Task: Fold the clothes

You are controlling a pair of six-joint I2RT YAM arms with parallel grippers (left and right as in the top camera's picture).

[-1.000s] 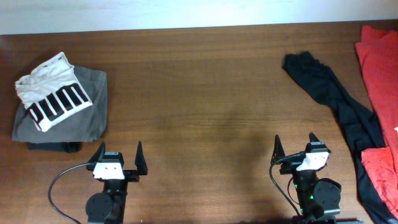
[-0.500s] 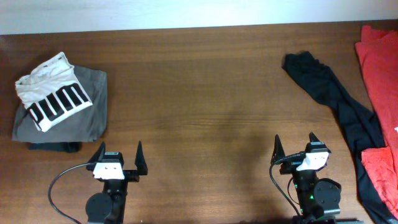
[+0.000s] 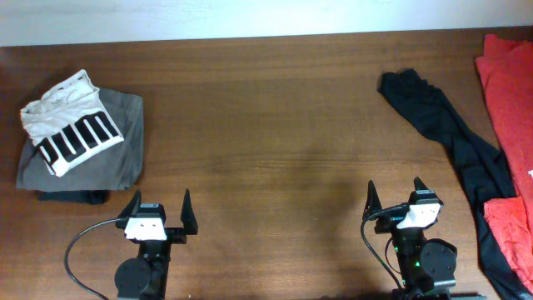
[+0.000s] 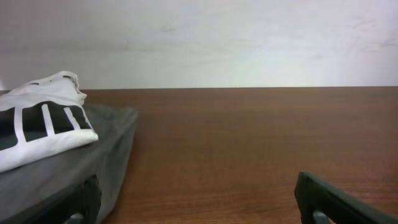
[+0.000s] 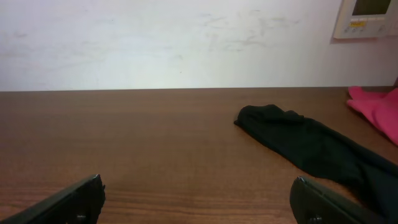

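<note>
My left gripper [image 3: 160, 200] is raised and level, jaws spread wide with nothing between them. My right gripper [image 3: 395, 190] matches it, well apart to the right, equally wide and empty. My left arm [image 3: 143, 268] and right arm [image 3: 426, 260] are folded behind them, both pointing straight ahead.

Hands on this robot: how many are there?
2. The left hand sits at the near edge of the table, close to the white PUMA garment; the right hand sits at the near edge too, by the black garment. Both are open and empty.
</note>
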